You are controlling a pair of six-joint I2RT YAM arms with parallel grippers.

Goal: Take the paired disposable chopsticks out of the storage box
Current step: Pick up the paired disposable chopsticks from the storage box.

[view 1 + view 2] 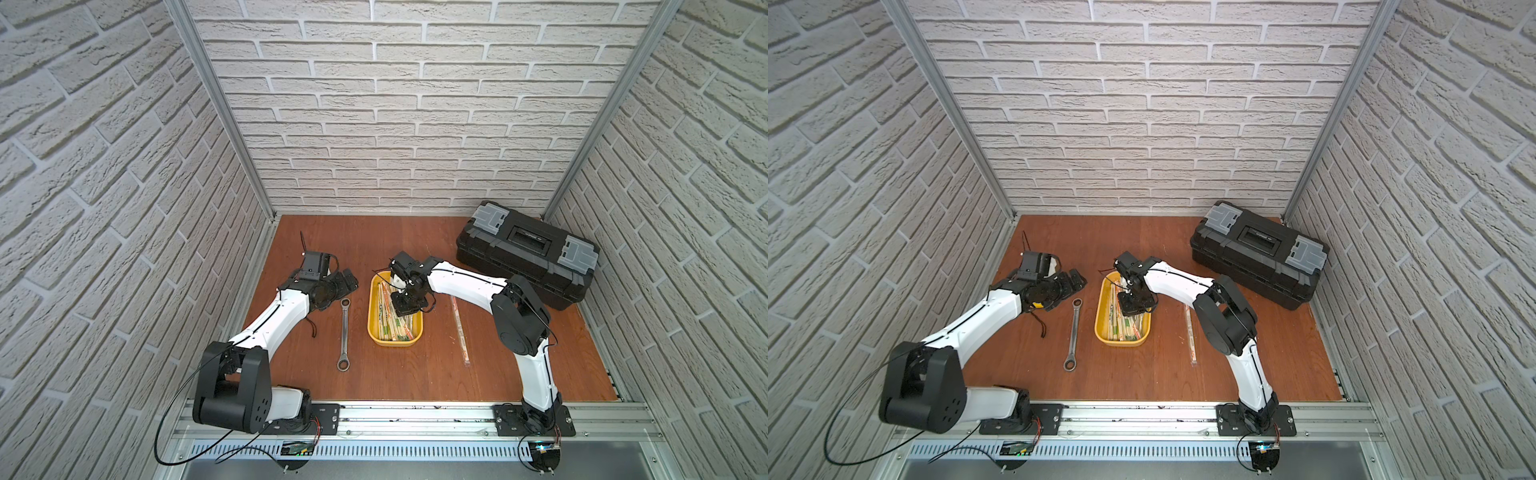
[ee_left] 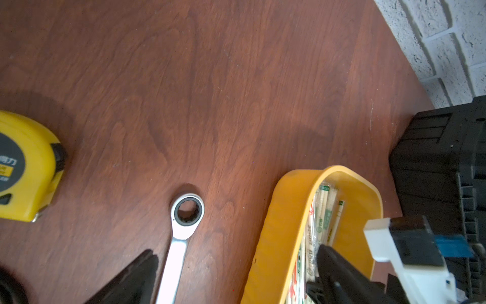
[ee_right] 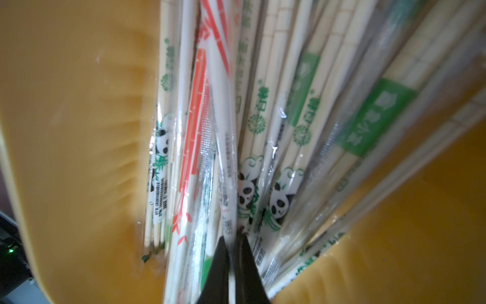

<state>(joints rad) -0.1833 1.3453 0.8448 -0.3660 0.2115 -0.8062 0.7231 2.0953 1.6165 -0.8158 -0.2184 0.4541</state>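
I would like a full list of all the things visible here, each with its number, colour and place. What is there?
tray: one, yellow, middle of the table
chopstick pairs: many, pale wood in clear sleeves with green, orange and panda print, in the tray
loose chopstick pair: one, orange print, on the table right of the tray
wrench: one, silver, on the table left of the tray
toolbox: one, black with grey latches, far right corner
tape measure: one, yellow, left of the wrench
table: one, red-brown wood
walls: three, white brick pattern
left gripper: one, black, open, near the wrench's far end
right gripper: one, black, shut on one sleeve inside the tray
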